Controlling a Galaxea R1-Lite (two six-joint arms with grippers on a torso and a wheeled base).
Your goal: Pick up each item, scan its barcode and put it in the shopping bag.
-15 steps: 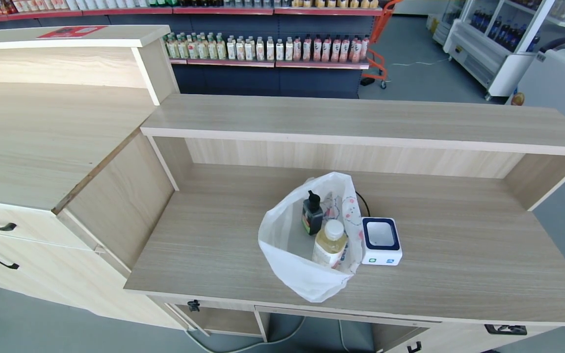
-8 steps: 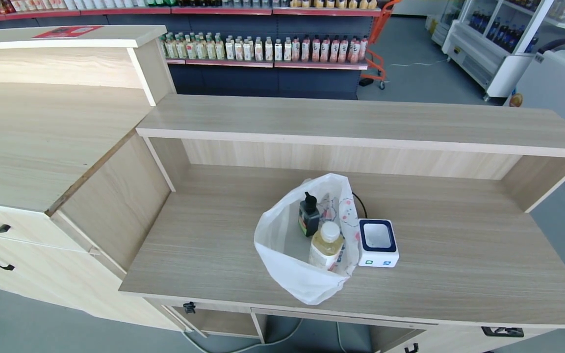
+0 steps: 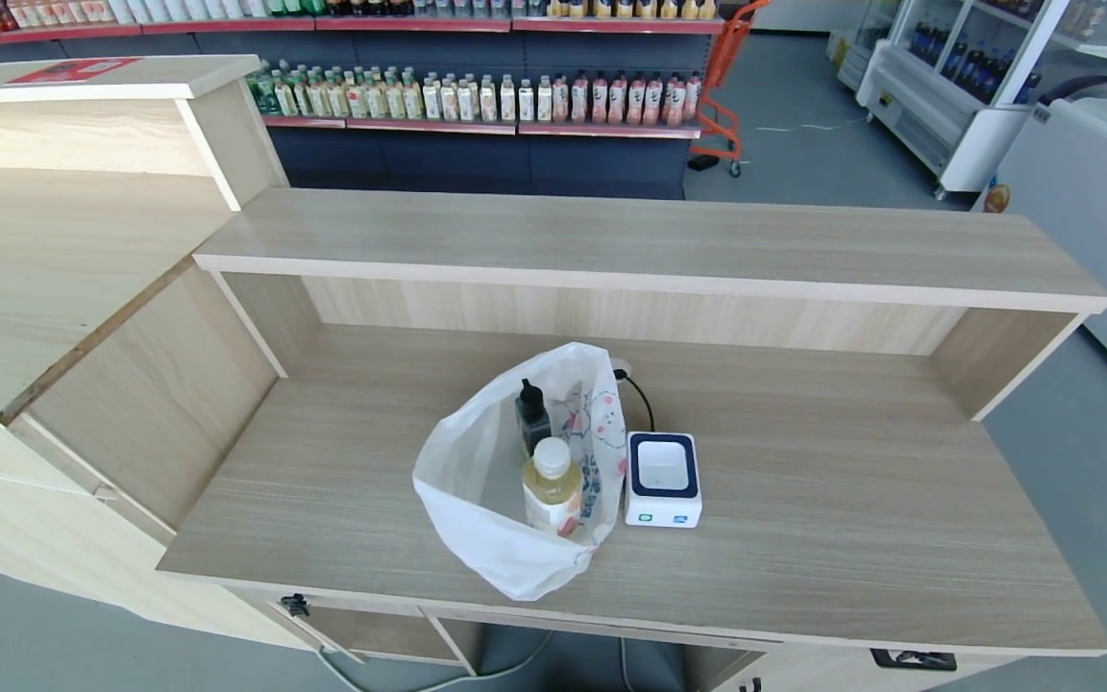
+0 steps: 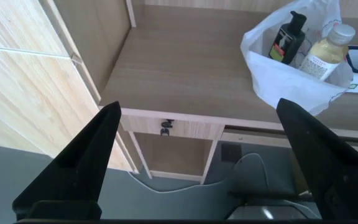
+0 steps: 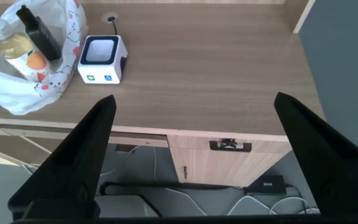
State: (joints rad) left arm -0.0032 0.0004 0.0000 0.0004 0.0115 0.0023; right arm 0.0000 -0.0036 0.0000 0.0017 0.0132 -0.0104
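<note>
One shopping bag [image 3: 477, 543] near counter [image 3: 851, 548] front edge, scanner [image 3: 663, 478] beside.

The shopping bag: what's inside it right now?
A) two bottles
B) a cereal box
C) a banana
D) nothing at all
A: a dark pump bottle and a pale yellow bottle with a white cap stand upright inside the white shopping bag, which sits on the counter right next to the scanner.
</note>
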